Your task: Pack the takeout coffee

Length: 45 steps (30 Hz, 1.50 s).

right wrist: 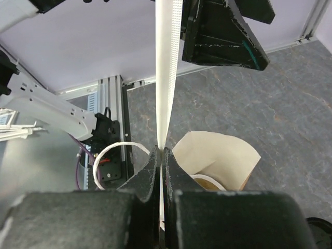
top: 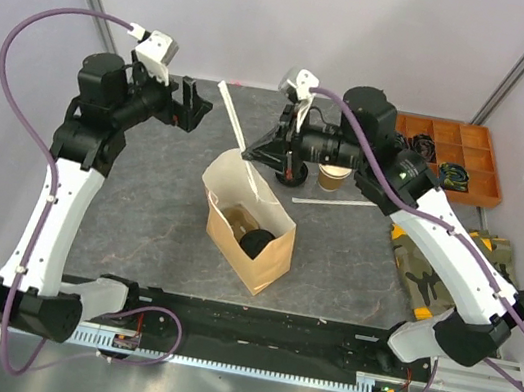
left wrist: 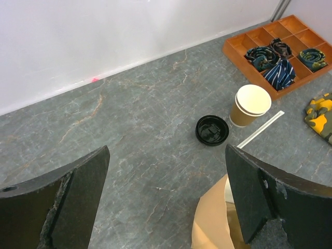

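A tan kraft cup (top: 333, 176) with a white inside stands open on the table at the back. It also shows in the left wrist view (left wrist: 250, 105), with a loose black lid (left wrist: 212, 129) lying to its left. A lidded cup (top: 256, 244) sits inside the tan paper bag (top: 266, 258). My right gripper (top: 263, 155) hovers above the bag's back edge. In the right wrist view it (right wrist: 162, 151) is shut on a long white strip (right wrist: 167, 78), like a wrapped straw. My left gripper (top: 195, 105) is open and empty, raised at the back left (left wrist: 166, 155).
A brown pulp carrier (top: 235, 220) lies in the bag. A second white straw (top: 334, 203) lies in front of the cup. An orange tray (top: 457, 154) with rolled items and a camouflage cloth (top: 432, 267) sit at the right. The bag's white handle loop (right wrist: 109, 155) hangs beside my right fingers.
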Each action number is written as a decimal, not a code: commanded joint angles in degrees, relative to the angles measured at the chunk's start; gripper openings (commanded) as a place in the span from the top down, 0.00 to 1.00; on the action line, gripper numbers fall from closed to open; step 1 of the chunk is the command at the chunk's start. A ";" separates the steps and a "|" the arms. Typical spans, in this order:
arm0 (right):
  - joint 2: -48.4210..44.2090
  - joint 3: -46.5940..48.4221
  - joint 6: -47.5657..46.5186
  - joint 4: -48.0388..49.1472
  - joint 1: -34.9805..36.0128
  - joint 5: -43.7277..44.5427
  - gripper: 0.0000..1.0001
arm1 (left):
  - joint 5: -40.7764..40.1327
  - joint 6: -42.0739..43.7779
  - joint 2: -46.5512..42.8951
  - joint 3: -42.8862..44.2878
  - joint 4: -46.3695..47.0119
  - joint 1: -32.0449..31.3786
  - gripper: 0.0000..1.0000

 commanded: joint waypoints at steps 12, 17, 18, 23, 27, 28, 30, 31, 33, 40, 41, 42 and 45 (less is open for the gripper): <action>-4.88 8.08 -15.35 -1.15 1.52 29.53 1.00 | -0.12 1.49 -5.06 -4.10 -0.09 0.24 0.00; -4.01 13.27 -14.22 -1.59 1.52 21.02 1.00 | 0.33 0.96 -4.01 -3.40 0.00 0.24 0.00; -3.39 13.88 -11.25 -1.85 1.61 19.09 1.00 | 0.41 0.70 -3.92 -3.22 0.00 0.24 0.00; -4.96 7.31 -7.19 -0.19 3.45 12.84 1.00 | 0.24 0.52 -4.36 -3.57 -0.53 0.24 0.00; -6.20 1.51 -6.12 0.78 5.29 11.16 1.00 | -0.46 0.61 -5.15 -4.01 -1.49 0.24 0.00; -6.63 -1.55 -6.91 0.96 5.73 11.07 1.00 | -0.64 0.61 -5.41 -4.10 -1.76 0.33 0.00; -8.30 -5.25 -8.40 1.66 7.75 11.86 1.00 | -0.81 0.70 -5.68 -4.62 -1.85 0.24 0.00; -9.00 -9.36 -9.02 3.23 8.28 12.47 1.00 | -0.90 0.70 -5.85 -4.63 -2.37 0.24 0.00; -10.68 -14.21 -8.85 6.04 8.90 13.79 1.00 | -1.34 0.61 -6.03 -4.89 -2.55 0.33 0.00; -10.86 -18.89 -7.71 9.39 8.99 16.34 0.49 | -1.87 0.35 -6.73 -5.68 -4.39 0.33 0.00; -10.94 -18.28 -7.01 9.31 8.99 17.39 0.43 | -2.22 0.44 -6.64 -5.42 -5.09 0.33 0.00; -11.03 -17.84 -6.83 9.31 8.99 17.92 0.34 | -2.48 -0.09 -6.29 -4.98 -5.53 0.41 0.00; -10.60 -14.16 -6.91 8.96 8.99 20.82 0.14 | -3.28 -0.88 -4.19 -2.62 -8.08 0.76 0.00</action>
